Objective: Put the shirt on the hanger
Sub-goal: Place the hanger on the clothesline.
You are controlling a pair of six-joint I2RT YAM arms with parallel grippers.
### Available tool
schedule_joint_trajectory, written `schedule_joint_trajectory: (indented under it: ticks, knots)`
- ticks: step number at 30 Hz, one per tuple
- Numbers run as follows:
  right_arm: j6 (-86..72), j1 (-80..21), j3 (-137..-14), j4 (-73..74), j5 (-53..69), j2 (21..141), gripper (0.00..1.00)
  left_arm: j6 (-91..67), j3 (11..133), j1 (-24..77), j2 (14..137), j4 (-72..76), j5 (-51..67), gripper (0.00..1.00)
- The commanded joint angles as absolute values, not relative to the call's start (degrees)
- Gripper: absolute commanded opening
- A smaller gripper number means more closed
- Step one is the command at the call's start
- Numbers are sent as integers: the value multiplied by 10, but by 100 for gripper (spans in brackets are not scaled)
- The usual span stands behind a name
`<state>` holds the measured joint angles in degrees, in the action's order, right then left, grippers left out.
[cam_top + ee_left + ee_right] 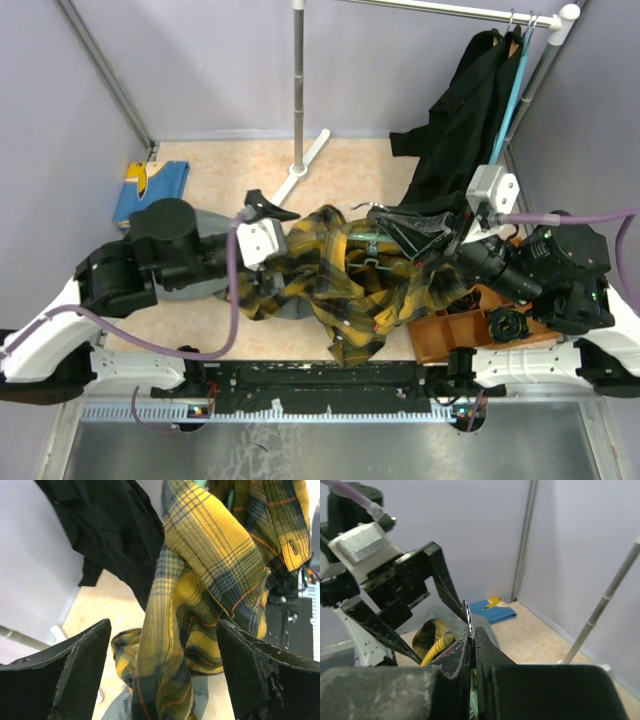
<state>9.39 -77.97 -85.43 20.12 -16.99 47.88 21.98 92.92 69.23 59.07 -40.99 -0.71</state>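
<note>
The yellow and dark plaid shirt (345,285) hangs bunched between the two arms above the table. My left gripper (164,626) is open, with a twisted fold of the shirt (170,645) hanging loose between its wide-set fingers (85,670). In the top view it (280,225) sits at the shirt's left edge. My right gripper (472,630) is shut on the hanger's thin metal hook (468,617). A bit of the pale teal hanger (368,243) shows through the cloth near the right gripper (385,222); the rest is hidden by the shirt.
A black garment (465,130) hangs on a smooth teal hanger (510,90) from the rail at the back right. The rack's pole (298,90) stands at mid back. A blue cloth (150,190) lies far left, a grey cloth (190,285) under the left arm, a brown box (450,330) near the right base.
</note>
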Motion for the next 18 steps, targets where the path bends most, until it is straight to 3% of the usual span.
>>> schedule_joint_trajectory:
  ticks: [1,12,16,17,18]
  knots:
    - [93,-783,-853,171,-95,476,0,246,935,691,592,-427,59,89]
    - [86,-783,-851,182,-49,484,0,243,931,690,617,-431,112,53]
    - [79,-782,-848,178,-45,478,0,245,926,691,619,-434,114,6]
    - [78,-783,-849,179,-45,477,0,245,925,691,619,-437,110,0]
    - [77,-783,-849,182,-45,474,3,245,925,691,618,-439,105,0]
